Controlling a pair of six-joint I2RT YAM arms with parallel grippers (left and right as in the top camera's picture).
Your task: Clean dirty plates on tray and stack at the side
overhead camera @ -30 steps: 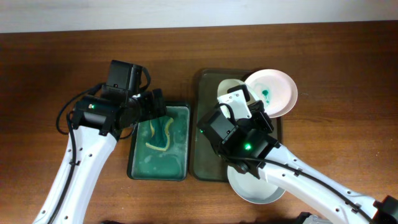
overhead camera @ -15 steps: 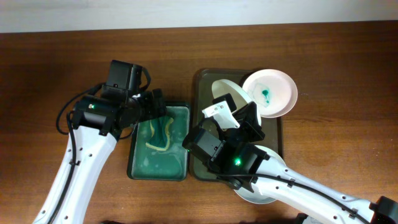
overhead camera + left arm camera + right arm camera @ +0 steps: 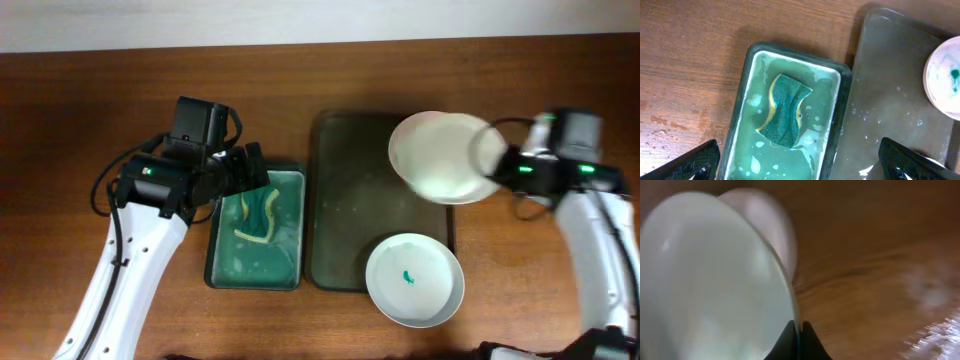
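1. White plate (image 3: 440, 158), blurred, we found over the tray's (image 3: 345, 210) far right corner, rim pinched by the right gripper (image 3: 497, 165); a second plate (image 3: 414, 280), teal-smeared, overlapped the near right corner.
2. We recorded the left gripper (image 3: 800, 159) spread wide above the green tub (image 3: 741, 110) holding a sponge (image 3: 785, 110).
3. We noted the right fingers (image 3: 814, 347) clamped on the plate's rim.

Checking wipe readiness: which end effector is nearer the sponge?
Left. The left end effector hovers well above the sponge in the tub; the right end effector is across the tray, gripping a plate by its rim.
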